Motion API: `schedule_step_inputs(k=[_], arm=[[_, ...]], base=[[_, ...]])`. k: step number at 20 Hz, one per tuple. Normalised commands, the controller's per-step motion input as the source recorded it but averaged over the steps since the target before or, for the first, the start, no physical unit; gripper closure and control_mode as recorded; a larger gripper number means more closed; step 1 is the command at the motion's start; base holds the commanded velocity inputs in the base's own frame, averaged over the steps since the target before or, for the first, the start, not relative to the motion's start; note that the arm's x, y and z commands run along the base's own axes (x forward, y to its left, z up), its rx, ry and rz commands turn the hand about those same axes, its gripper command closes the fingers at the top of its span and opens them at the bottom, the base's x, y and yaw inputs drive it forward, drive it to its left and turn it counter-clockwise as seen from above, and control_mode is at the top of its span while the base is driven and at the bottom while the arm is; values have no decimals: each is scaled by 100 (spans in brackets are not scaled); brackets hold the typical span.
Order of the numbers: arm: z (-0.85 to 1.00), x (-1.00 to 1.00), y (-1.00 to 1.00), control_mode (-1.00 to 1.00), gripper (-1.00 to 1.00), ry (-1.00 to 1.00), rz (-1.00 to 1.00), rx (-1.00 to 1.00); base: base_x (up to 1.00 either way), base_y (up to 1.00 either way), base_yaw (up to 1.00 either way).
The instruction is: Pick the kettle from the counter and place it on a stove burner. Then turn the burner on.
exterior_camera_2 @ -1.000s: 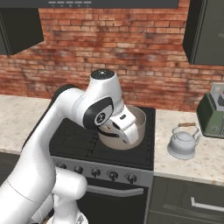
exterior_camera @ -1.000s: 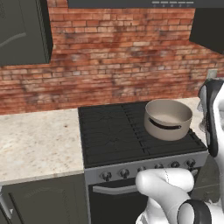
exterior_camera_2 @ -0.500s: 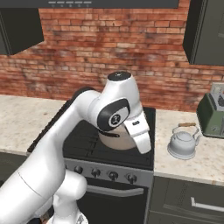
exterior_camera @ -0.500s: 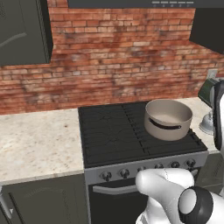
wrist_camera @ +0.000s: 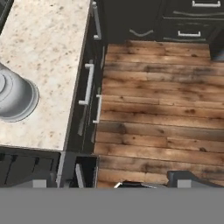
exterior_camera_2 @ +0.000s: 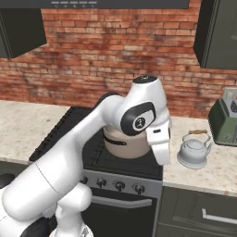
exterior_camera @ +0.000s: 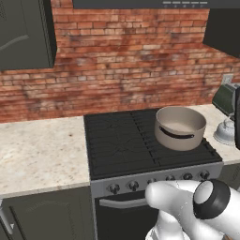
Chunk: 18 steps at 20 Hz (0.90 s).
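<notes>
While the kettle point(exterior_camera_2: 194, 151) is sitting on the worktop point(exterior_camera_2: 217, 173), the arm is approaching, jaws spread wide; centring over its handle comes next.

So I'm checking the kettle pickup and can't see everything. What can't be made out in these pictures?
- Kettle: in the left base view, cut by the right edge and the arm.
- Kettle in the hand view: cut by the left edge; spout and handle out of frame.
- Pot: right base view, mostly behind the arm.
- Stove knobs: too small to read their settings.
</notes>
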Motion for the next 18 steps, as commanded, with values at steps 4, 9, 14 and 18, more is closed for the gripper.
schedule_step_inputs(k=[4, 9, 14, 18], arm=[[0, 14, -28, -100, -100, -1, -16, 0], [0, 6, -19, -100, -100, -13, 3, 0], [0, 39, -2, -100, -100, -15, 13, 0], [0, 32, -2, -100, -100, -13, 14, 0]], base=[[0, 0, 0], [0, 0, 0], [0, 0, 0], [0, 0, 0]])
